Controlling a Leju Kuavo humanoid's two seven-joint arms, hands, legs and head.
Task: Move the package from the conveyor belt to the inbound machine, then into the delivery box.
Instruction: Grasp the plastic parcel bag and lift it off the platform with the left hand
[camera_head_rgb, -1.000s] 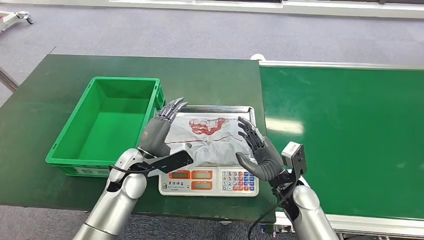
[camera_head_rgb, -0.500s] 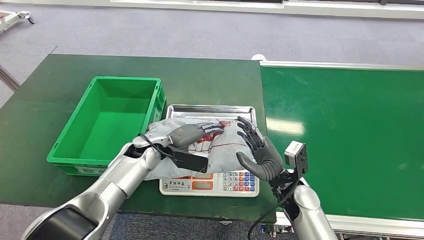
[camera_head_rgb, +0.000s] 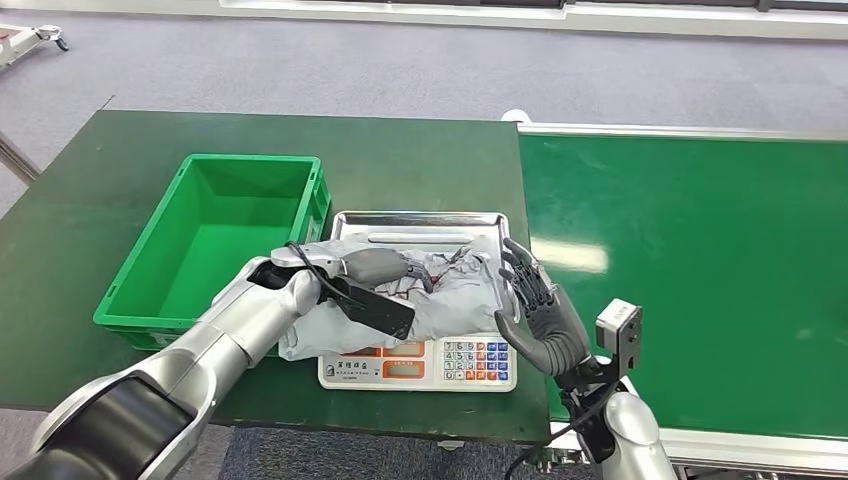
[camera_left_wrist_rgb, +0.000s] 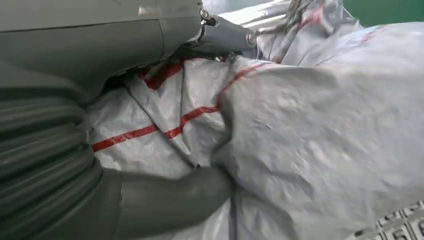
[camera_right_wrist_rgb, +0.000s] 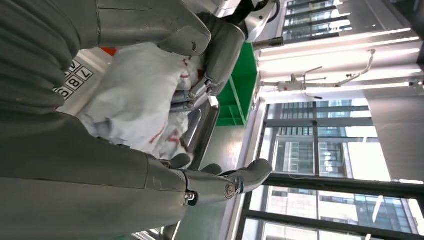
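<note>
Package (camera_head_rgb: 440, 300) gripped by left hand (camera_head_rgb: 375, 268); right hand (camera_head_rgb: 540, 320) spread beside it.

Left arm comes in from about 7 o'clock in the head view, bent at the elbow and reaching across toward 3 o'clock. Left hand (camera_head_rgb: 375, 268) lies palm down with its fingers (camera_head_rgb: 418, 272) curled in, gripping the package (camera_head_rgb: 450, 300); the wrist view has the thumb (camera_left_wrist_rgb: 170, 197) pressed into it. Right hand (camera_head_rgb: 540, 318) sits at roughly 5 o'clock, upright, fingers spread apart, holding nothing, just beside the package.
</note>
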